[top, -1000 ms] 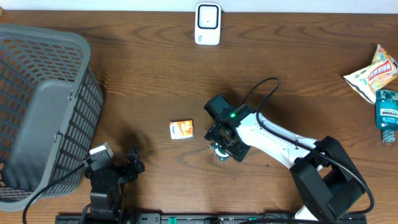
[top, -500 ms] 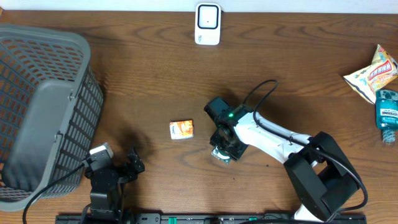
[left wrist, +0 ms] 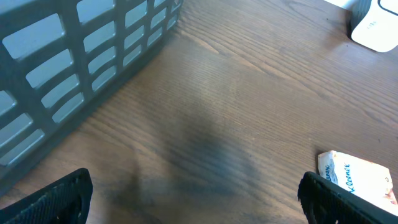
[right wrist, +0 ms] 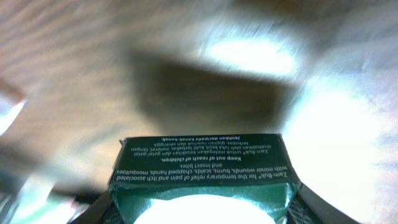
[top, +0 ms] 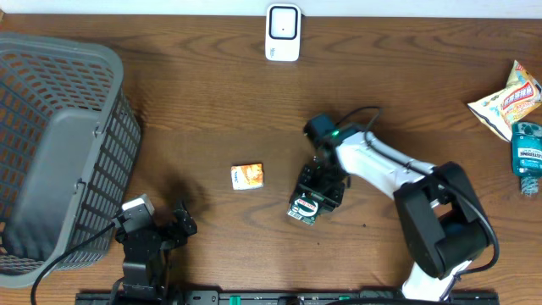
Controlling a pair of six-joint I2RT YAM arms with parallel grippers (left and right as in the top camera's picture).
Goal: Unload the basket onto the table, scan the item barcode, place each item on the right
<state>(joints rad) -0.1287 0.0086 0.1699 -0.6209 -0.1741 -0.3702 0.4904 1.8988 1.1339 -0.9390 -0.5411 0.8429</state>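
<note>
The item is a dark green carton (right wrist: 199, 169) with white print, and my right gripper (right wrist: 202, 210) is shut on it, one black finger (right wrist: 93, 211) against each side. From overhead the carton (top: 301, 209) shows just below and left of the right gripper (top: 315, 193), near the table's middle. The white scanner (top: 282, 32) stands at the far edge, well away from the carton. My left gripper (left wrist: 199, 202) is low at the front left, open with only bare wood between its fingers (left wrist: 62, 199).
A grey slatted basket (top: 59, 152) fills the left side. A small white-and-orange packet (top: 247, 176) lies left of the carton, also seen as the packet (left wrist: 357, 180). A snack bag (top: 508, 97) and a blue bottle (top: 527, 152) lie at the right edge.
My right gripper has closed on the green carton and its wrist has turned almost in place, carton in the jaws. The left arm has not moved.
</note>
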